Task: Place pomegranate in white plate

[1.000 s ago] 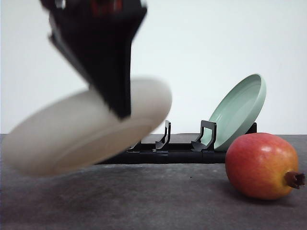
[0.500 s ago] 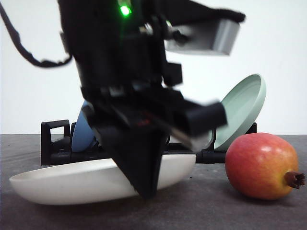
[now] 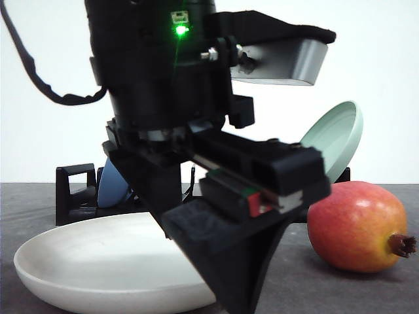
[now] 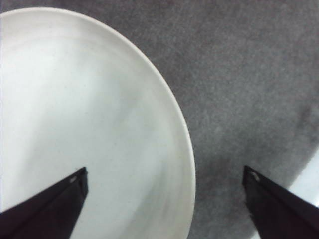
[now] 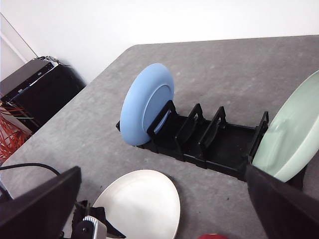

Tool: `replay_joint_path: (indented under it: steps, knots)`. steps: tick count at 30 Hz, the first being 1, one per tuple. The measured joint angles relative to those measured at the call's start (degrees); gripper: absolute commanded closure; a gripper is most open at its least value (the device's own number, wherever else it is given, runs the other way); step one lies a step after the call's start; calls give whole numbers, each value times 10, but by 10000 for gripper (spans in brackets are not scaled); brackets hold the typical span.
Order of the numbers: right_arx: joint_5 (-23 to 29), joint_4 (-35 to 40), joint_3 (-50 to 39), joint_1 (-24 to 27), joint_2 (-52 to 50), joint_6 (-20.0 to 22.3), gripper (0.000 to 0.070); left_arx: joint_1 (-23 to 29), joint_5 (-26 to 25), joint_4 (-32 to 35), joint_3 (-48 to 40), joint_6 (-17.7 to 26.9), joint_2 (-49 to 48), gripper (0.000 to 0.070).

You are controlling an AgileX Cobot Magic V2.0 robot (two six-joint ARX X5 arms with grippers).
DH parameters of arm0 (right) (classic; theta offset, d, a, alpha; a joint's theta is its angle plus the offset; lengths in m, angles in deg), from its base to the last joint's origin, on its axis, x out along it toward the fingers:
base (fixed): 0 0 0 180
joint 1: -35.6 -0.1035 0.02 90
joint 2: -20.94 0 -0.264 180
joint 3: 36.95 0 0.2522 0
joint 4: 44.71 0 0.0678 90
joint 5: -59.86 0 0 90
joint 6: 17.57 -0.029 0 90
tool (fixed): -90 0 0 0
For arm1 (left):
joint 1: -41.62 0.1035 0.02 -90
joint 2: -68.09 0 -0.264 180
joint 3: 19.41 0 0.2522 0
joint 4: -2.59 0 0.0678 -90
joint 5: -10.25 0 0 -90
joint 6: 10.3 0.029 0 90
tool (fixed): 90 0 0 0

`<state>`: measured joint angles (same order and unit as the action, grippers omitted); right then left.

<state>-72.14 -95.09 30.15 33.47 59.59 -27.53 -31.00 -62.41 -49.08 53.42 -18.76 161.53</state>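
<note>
While the shallow round off-white matte plate (image 3: 98,261) lies flat on the grey textured surface (image 3: 366,291) toward its near edge, the left end effector (image 4: 164,199) hangs over the plate's rim, fingers spread wide with nothing between them; one finger over the plate, the other over bare surface. Right end effector (image 5: 164,209): fingers apart, empty, raised high above the black slotted dish rack (image 5: 199,144).

Round red pomegranate with yellow-orange blush (image 3: 357,226): sits on the surface just beside the plate, toward the right edge, in front of the rack, lying on its side with the brown crown stub pointing outward. Not yet in the plate.

Handling judgement: fruit probably firm and fairly heavy; glossy skin likely slippery, round body prone to rolling. Best grip across the widest middle, clear of the crown. Plate rigid, breakable; lower the fruit gently.
</note>
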Motion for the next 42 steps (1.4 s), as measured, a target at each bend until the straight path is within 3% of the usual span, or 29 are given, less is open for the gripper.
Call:
replay_joint_path:
  steps: [8,17,22,36,42]
  knots:
    - [0,-8,0,-5,4,0,28,0,-2,-24,0,-30,-109,64]
    - [5,-90,1,-75,93,10,28,0,-2,-60,0,-68,-296,67]
    - [55,-130,1,-114,168,22,28,0,7,-99,0,-83,-396,68]
    - [218,-129,1,-197,358,49,26,0,36,-138,-63,-138,-634,69]
    - [225,-114,1,-206,430,54,1,0,36,-161,-87,-175,-681,69]
